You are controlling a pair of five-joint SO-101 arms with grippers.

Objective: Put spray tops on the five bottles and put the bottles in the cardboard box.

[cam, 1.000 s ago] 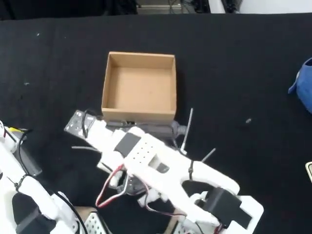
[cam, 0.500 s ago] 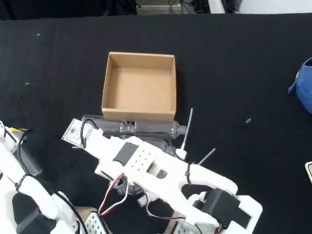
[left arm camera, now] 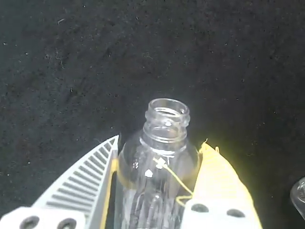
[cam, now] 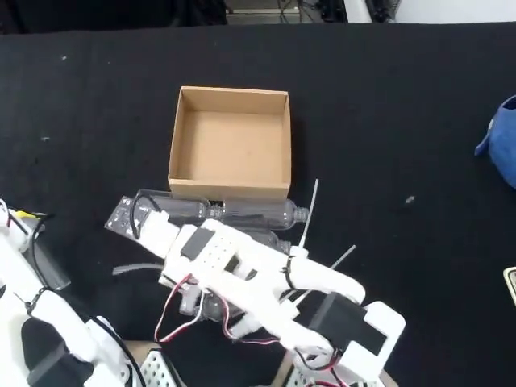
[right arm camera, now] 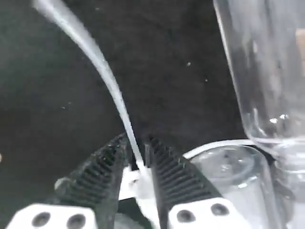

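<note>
My left gripper [left arm camera: 159, 144] is shut on an upright clear bottle [left arm camera: 167, 117] whose neck is open, with no top on it. My right gripper [right arm camera: 137, 143] is shut on a spray top's thin white dip tube [right arm camera: 107, 81], which sticks out past the black fingers. Close beside it lie clear bottles [right arm camera: 248, 71]. In the high view the open cardboard box [cam: 232, 187] stands at the middle, with nothing in it. Clear bottles [cam: 242, 212] lie along its near wall. The right arm [cam: 242, 270] reaches over them, and the held tube [cam: 129, 268] pokes out leftward.
Two more dip tubes [cam: 311, 205] [cam: 343, 258] stick out from under the right arm, near the box's right corner. A blue thing [cam: 504, 149] sits at the far right edge. The left arm [cam: 48, 330] fills the near left corner. Black cloth covers the table.
The right arm has shifted slightly toward the near side. The held dip tube has come nearer with it. The left arm has kept still.
</note>
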